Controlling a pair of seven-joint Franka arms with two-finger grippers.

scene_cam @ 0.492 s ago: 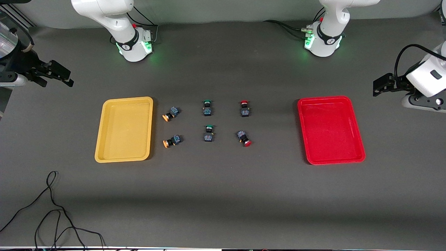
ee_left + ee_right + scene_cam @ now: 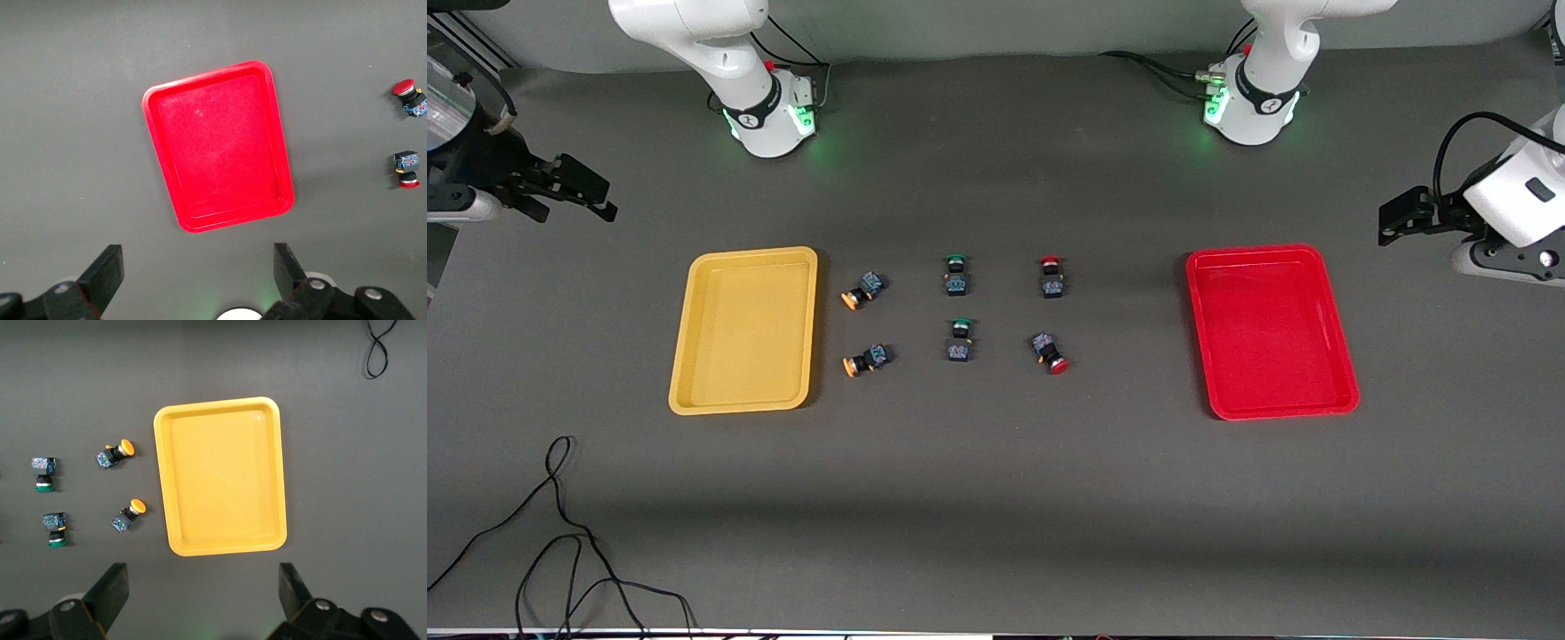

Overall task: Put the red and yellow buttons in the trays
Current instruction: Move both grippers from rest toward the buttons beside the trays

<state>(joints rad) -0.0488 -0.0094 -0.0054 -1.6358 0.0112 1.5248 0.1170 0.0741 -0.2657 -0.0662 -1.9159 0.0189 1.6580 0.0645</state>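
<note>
The yellow tray (image 2: 743,338) lies toward the right arm's end of the table and the red tray (image 2: 1270,338) toward the left arm's end; both hold nothing. Two yellow-capped buttons (image 2: 863,290) (image 2: 866,359) lie on their sides beside the yellow tray. Two red-capped buttons (image 2: 1051,276) (image 2: 1048,351) lie closer to the red tray. My right gripper (image 2: 607,203) is open and empty, up in the air past the yellow tray's end. My left gripper (image 2: 1384,224) is open and empty, up past the red tray's end. The left wrist view shows the left gripper (image 2: 198,260), the red tray (image 2: 220,147) and the red buttons (image 2: 409,95) (image 2: 406,168). The right wrist view shows the right gripper (image 2: 203,579), the yellow tray (image 2: 222,477) and the yellow buttons (image 2: 115,453) (image 2: 129,514).
Two green-capped buttons (image 2: 956,275) (image 2: 959,340) stand between the yellow and red ones; they also show in the right wrist view (image 2: 43,473) (image 2: 54,528). A black cable (image 2: 560,533) lies near the table's front edge at the right arm's end.
Both arms have shifted only very slightly. Nothing on the table has moved.
</note>
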